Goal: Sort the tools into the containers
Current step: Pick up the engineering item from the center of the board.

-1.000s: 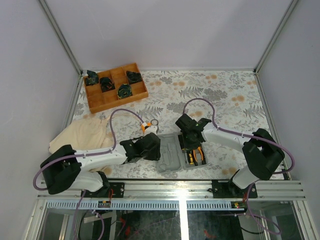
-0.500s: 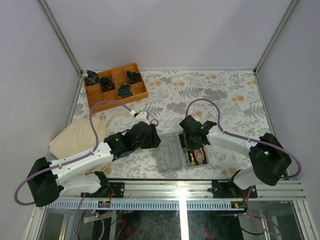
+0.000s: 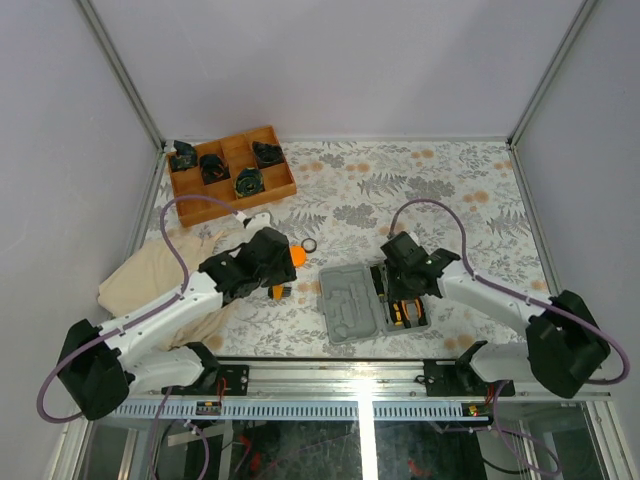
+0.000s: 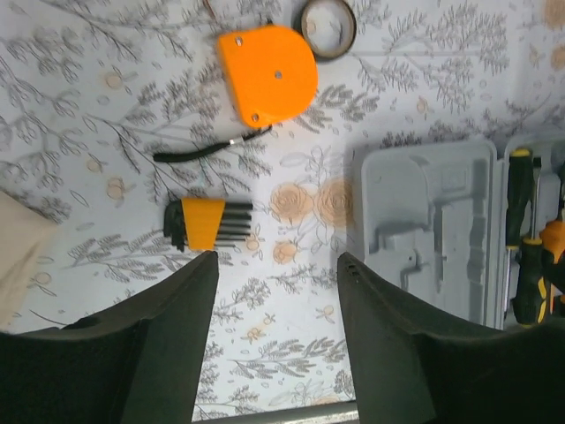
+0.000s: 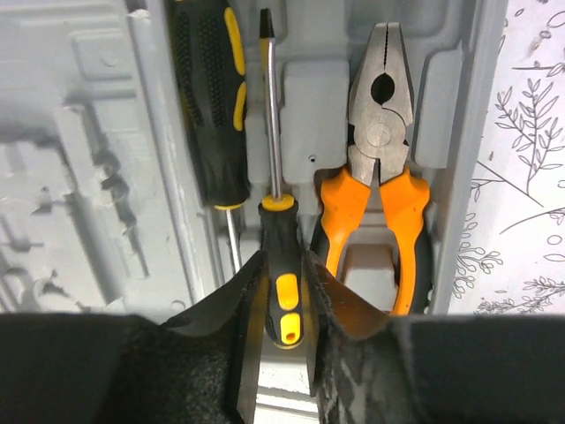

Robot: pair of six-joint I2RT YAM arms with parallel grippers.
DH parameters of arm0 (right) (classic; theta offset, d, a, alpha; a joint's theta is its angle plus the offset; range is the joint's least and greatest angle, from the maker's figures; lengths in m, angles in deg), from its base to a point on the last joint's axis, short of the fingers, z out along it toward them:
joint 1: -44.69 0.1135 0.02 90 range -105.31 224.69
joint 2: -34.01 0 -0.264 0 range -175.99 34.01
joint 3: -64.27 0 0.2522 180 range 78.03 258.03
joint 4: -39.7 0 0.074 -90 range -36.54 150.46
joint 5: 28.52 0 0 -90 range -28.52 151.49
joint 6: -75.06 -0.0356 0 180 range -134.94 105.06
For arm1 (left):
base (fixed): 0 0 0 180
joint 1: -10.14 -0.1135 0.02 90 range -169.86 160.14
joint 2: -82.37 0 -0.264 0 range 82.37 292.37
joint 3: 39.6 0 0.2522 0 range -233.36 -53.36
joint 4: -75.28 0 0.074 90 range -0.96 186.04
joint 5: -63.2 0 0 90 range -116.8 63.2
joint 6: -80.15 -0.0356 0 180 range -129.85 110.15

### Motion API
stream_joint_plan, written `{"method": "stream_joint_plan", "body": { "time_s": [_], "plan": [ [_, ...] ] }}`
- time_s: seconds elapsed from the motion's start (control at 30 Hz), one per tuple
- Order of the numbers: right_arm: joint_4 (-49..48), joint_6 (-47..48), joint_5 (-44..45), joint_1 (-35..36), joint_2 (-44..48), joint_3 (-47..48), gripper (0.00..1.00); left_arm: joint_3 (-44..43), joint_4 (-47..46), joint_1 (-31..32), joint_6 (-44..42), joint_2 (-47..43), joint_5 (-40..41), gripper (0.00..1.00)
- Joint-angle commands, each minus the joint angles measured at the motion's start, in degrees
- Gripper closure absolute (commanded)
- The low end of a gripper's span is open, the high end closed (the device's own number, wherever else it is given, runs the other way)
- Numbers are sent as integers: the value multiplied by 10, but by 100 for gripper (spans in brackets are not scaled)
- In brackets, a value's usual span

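Note:
The open grey case [image 3: 352,300] lies at the front middle of the table. Its right half [image 5: 459,132] holds orange-handled pliers [image 5: 386,177] and two black-and-yellow screwdrivers, one on the left [image 5: 209,97] and one in the middle slot [image 5: 282,265]. My right gripper [image 5: 282,254] straddles the middle screwdriver's handle, its jaws slightly parted on either side. Left of the case, the orange tape measure [image 4: 267,72], a small ring [image 4: 324,28] and an orange-and-black hex key set [image 4: 207,223] lie on the table. High above them, my left gripper [image 4: 275,261] hangs open and holds nothing.
A brown wooden divided tray [image 3: 232,175] with black parts stands at the back left. A beige cloth [image 3: 165,272] lies bunched at the left under my left arm. The metal rail [image 3: 360,372] runs along the near edge.
My left gripper has pulled back left and up from the case and opened wider, uncovering the tape measure and hex keys. My right gripper shifted slightly to the right and loosened around the screwdriver handle.

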Motion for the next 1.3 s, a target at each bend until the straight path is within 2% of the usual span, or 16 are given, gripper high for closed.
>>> {"method": "stream_joint_plan", "body": {
  "time_s": [0.0, 0.23, 0.53, 0.63, 0.87, 1.27],
  "plan": [
    [1, 18, -8, -4, 74, 8, 68, -43, 15, -37, -56, 16, 4, 43],
    [-21, 12, -2, -4, 214, -18, 56, -68, -11, -89, -110, 66, -33, 39],
    [-9, -32, 17, -4, 300, -70, 46, -133, -56, -112, -125, 198, -55, 33],
    [-23, -40, 18, -4, 323, -93, 40, -155, -59, -113, -119, 235, -45, 27],
    [-41, -37, 6, -3, 316, -107, 35, -184, -51, -119, -92, 306, -23, 21],
    [-40, -46, -13, -3, 307, -111, 34, -174, -82, -120, -77, 357, -31, 19]
  ]
}}
